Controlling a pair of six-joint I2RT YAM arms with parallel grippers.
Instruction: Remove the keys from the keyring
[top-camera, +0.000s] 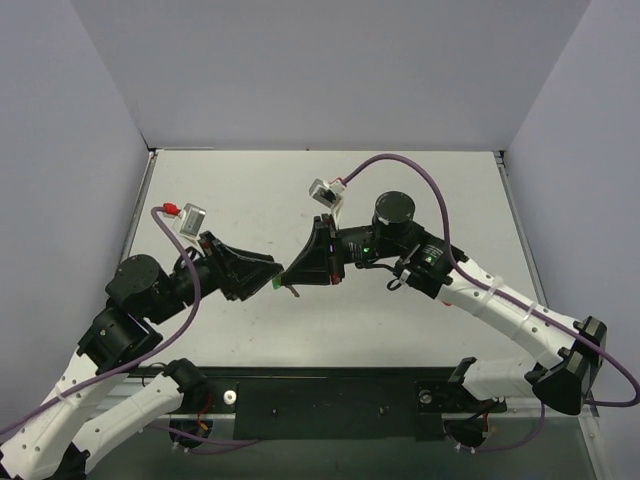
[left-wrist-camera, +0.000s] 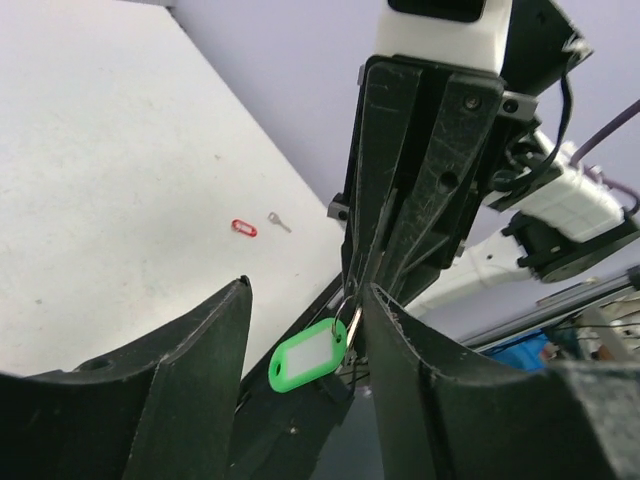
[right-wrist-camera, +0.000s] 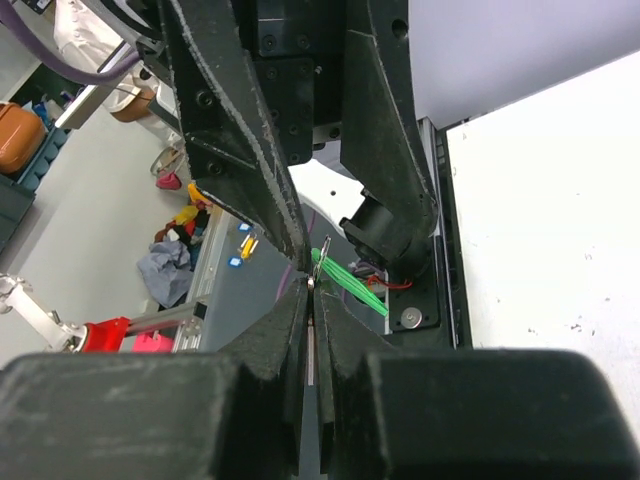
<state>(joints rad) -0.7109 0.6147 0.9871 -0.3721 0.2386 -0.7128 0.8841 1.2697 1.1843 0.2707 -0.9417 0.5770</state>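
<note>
The green fob (left-wrist-camera: 308, 355) hangs in the air from a small metal ring, between the spread fingers of my left gripper (left-wrist-camera: 308, 290), which is open. My right gripper (right-wrist-camera: 311, 292) is shut on a thin silver key (right-wrist-camera: 312, 340) joined to that ring. The fob shows edge-on (right-wrist-camera: 352, 282) just past its tips. In the top view both grippers meet tip to tip above the table's middle, left (top-camera: 268, 274), right (top-camera: 292, 271), with the fob (top-camera: 275, 285) between them. The left gripper's right finger (left-wrist-camera: 400, 340) stands right beside the ring; I cannot tell if it touches.
A red oval piece (left-wrist-camera: 243, 228) and a small loose silver key (left-wrist-camera: 278, 221) lie close together on the white table (top-camera: 250, 190). Grey walls enclose the table at the back and sides. A black rail (top-camera: 330, 400) runs along the near edge.
</note>
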